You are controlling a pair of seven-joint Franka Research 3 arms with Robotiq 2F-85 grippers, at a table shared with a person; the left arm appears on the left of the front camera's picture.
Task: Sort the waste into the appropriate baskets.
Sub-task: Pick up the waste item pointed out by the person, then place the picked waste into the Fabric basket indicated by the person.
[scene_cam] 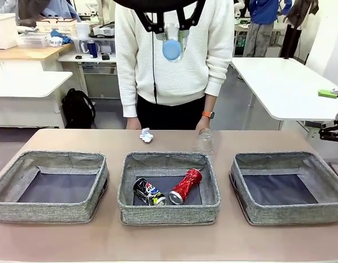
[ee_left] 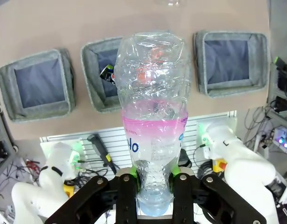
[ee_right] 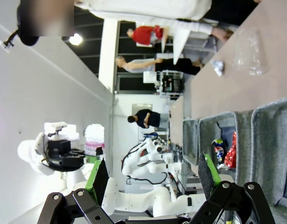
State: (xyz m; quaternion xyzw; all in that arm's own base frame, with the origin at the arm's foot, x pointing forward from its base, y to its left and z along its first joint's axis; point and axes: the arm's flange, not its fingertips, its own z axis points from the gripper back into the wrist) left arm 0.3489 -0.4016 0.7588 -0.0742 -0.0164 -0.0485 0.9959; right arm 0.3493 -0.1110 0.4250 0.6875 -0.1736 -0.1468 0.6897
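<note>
Clamping clear plastic bottle (ee_left: 153, 93) by neck between left fingers (ee_left: 126, 186); probably light, crushable, slippery. Holding right fingers (ee_right: 99, 179) apart, empty.

A lab, shown by white worktables (scene_cam: 284, 87) and cluttered benches (scene_cam: 26, 53).

Label (ee_left: 155, 135) of the bottle (ee_left: 150, 84): blue "lo" (rest hidden)

Past the far edge of the table (scene_cam: 163, 244), a left white table (scene_cam: 26, 85) and a right white table (scene_cam: 284, 87) stand on grey floor (scene_cam: 237, 109), with a black backpack (scene_cam: 78, 108).
</note>
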